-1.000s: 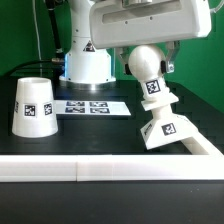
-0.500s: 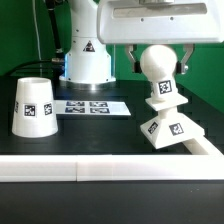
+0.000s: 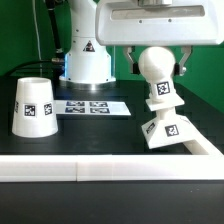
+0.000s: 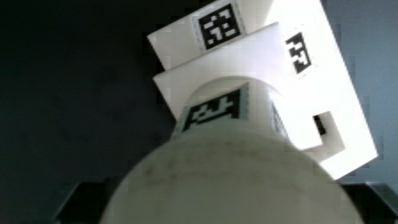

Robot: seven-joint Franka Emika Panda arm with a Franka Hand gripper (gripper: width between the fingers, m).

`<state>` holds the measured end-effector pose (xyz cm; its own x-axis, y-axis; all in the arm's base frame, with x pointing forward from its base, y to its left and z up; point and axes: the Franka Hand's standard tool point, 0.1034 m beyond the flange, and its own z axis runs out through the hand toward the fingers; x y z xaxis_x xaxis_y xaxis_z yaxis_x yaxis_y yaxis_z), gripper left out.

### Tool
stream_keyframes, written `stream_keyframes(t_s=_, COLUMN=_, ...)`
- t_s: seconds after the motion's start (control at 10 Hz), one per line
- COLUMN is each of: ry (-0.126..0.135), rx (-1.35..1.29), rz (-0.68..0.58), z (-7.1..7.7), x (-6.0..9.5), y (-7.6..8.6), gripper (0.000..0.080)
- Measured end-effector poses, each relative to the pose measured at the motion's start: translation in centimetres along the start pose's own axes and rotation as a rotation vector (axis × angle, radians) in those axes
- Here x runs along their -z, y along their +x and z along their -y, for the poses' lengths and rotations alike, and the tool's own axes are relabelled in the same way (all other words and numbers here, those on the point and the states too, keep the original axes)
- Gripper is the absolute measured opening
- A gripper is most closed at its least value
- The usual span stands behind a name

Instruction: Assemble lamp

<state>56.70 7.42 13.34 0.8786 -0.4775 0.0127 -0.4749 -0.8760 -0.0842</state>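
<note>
1. Black table (image 3: 105, 135): everything sits on it. The arm's white pedestal (image 3: 88, 55) is at the back, in front of a green backdrop.
2. Two white rails: a long one (image 3: 60, 170) runs across the front edge, and a second (image 3: 206, 149) angles back on the exterior view's right. They form a corner.
3. Marker board (image 3: 92, 105): lies flat mid-table, between the shade and the base.
4. Lamp shade (image 3: 33, 105): stands upright on the exterior view's left with its tag facing the camera. It is well apart from the other lamp parts and nothing touches it.
5. Lamp base (image 3: 166, 128) (image 4: 231, 45): sits in the rail corner, just beside the angled rail, with tags visible on its faces.
6. Bulb (image 3: 155, 60) (image 4: 222, 175): upright, with its tagged neck down on top of the base and the ball directly under the wrist. It fills the lower middle of the wrist view.
7. Gripper (image 3: 157, 68): centred over the bulb with one finger (image 3: 131, 62) on each side of the ball. The fingers touch both sides, so it reads as clamping, not released. The wrist view can't confirm this because the ball blocks the contact points.
</note>
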Motion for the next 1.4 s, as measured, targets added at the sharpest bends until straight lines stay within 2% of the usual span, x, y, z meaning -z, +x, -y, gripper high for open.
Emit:
stream_keyframes(t_s=0.2, ry=-0.044, rx=0.151, rz=-0.005, z=0.6, x=0.2, y=0.2, gripper=0.0576)
stream_keyframes(t_s=0.7, ry=-0.049, rx=0.245, rz=-0.005, z=-0.2, x=-0.4, y=0.6, gripper=0.0576)
stream_keyframes(t_s=1.1, ry=-0.041, rx=0.253, rz=-0.025, z=-0.3, x=-2.1, y=-0.8, gripper=0.0576)
stream_keyframes(t_s=1.4, ry=-0.040, rx=0.246, rz=-0.022, z=-0.4, x=-2.5, y=-0.9, gripper=0.0576)
